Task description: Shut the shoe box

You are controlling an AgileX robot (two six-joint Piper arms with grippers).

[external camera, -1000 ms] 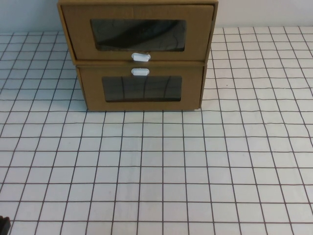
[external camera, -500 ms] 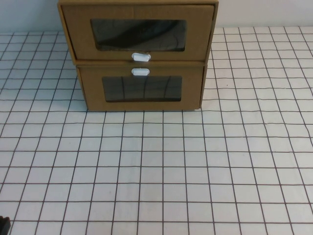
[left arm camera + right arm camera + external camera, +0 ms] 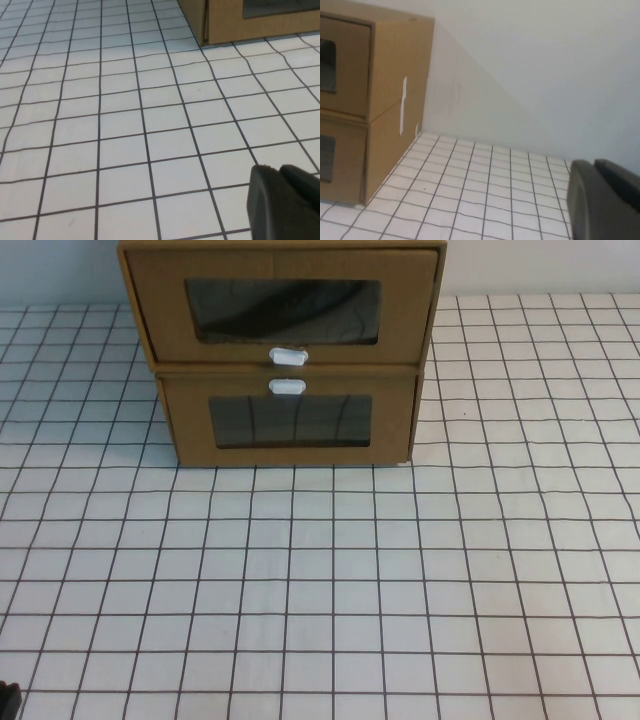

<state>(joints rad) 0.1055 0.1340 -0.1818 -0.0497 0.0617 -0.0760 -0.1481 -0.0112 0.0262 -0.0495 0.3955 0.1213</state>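
Observation:
The shoe box is the upper of two stacked brown cardboard boxes at the far middle of the table. It has a clear window and a white pull tab just below the window. Its side and part of its front show in the right wrist view. I cannot tell how far its drawer stands out. My left gripper is shut and empty, low over the tiled table, well short of the boxes. My right gripper is shut and empty, to the right of the boxes and apart from them.
The lower matching box has its white tab above its window; its corner shows in the left wrist view. The checked white table stretches in front. A pale wall stands behind.

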